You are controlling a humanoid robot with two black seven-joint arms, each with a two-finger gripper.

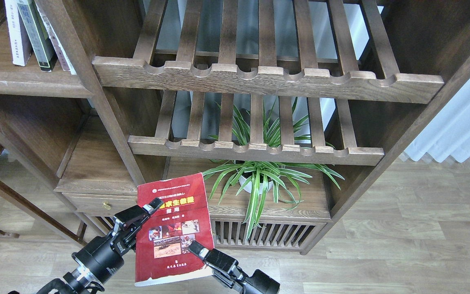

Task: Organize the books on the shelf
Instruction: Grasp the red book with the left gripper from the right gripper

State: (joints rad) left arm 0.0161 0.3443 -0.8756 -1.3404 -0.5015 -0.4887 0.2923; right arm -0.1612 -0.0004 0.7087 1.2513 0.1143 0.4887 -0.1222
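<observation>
The red book (178, 245), with small photos and a yellow title, is held upright, cover towards me, in front of the cabinet's lower part. My left gripper (151, 206) is shut on its left edge. My right gripper (196, 248) is shut on its lower right corner. The solid plank shelf (27, 83) is at the upper left. Standing on it are a white book (16, 36), a dark book with a green panel (37, 38) and a pale book (57, 43) leaning against the cabinet post.
Two slatted racks with notched front rails (267, 79) (255, 149) fill the cabinet's middle. A potted spider plant (259, 179) stands on the bottom board below them. A lower solid shelf with a drawer (96, 179) is at the left. Wood floor lies to the right.
</observation>
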